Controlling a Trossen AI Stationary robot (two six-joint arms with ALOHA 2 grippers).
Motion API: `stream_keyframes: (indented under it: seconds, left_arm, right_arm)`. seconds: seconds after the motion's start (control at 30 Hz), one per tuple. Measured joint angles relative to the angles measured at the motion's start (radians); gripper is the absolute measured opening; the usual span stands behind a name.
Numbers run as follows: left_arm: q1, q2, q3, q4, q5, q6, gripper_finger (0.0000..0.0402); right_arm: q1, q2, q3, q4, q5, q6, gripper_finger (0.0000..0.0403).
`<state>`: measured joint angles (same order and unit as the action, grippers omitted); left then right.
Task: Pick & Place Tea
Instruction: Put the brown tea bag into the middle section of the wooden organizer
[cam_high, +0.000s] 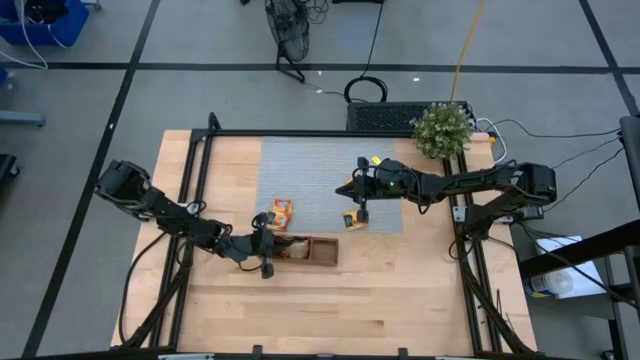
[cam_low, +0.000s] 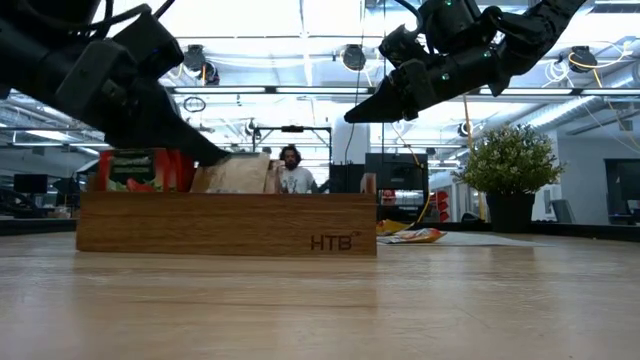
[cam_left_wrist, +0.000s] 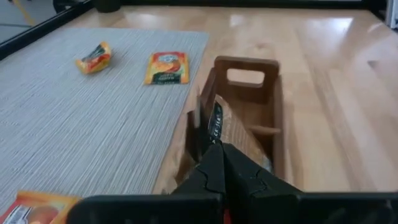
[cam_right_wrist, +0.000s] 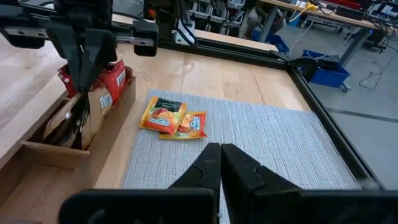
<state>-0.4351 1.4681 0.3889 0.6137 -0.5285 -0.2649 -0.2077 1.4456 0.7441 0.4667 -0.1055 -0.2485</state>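
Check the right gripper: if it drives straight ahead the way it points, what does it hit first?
Most likely the two orange-yellow packets overlapping on the grey mat, ahead of the shut right gripper. Beyond them stand the wooden tray and the left gripper. Depth is uncertain.

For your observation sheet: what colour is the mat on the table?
Pale grey, finely ribbed mat; right wrist view shows it best.

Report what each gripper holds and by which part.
Left gripper pinches a brown tea packet by its near edge, over the wooden tray. Right gripper holds nothing.

light: bright overhead | low view: backlit, arms silhouetted | glare: wooden table (cam_left_wrist: 348, 74) | foreground: blurred
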Motion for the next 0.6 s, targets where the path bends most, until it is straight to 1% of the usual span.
stream_keyframes:
  seconds: [0.3,0.6]
  left_arm:
    - [0.003,0.0,-0.01,0.027,0.004,0.047,0.0005]
    - [0.003,0.0,-0.009,0.063,0.005,0.023,0.0045]
  right_arm:
    - [0.0,0.0,0.0,0.001,0.0,0.0,0.0]
    - [0.0,0.0,0.0,0.001,0.0,-0.002,0.0]
